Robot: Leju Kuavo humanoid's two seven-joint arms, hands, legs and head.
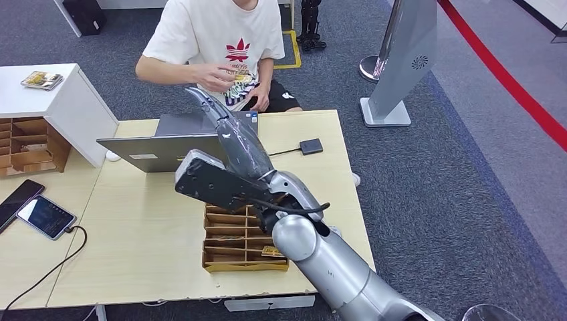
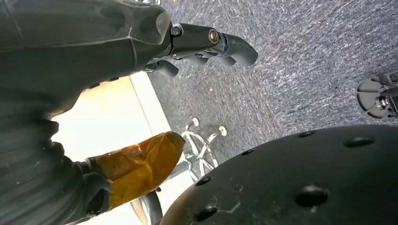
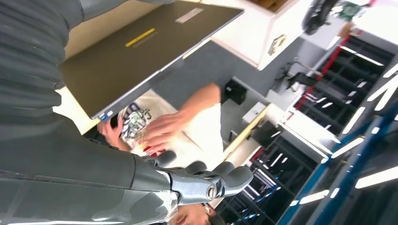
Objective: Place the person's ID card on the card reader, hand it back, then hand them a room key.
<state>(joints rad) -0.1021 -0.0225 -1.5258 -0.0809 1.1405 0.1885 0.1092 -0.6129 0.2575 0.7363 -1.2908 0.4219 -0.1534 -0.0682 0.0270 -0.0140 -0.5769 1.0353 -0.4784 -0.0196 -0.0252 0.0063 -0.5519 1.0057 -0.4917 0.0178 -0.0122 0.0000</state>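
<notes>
Our right hand [image 1: 212, 115] reaches out over the laptop [image 1: 167, 142] toward the person [image 1: 217, 47]. Its fingers [image 3: 225, 176] are stretched out and it holds nothing. The person's hand [image 1: 215, 77] is just past our fingertips and holds a small yellow card [image 1: 242, 78]. Our left hand [image 2: 202, 47] hangs down over the grey carpet, fingers open with nothing in them. The black card reader [image 1: 311, 146] sits on the table [image 1: 154, 241], off to the right of the laptop. A brown tray [image 1: 235, 241] with slots lies under our arm.
</notes>
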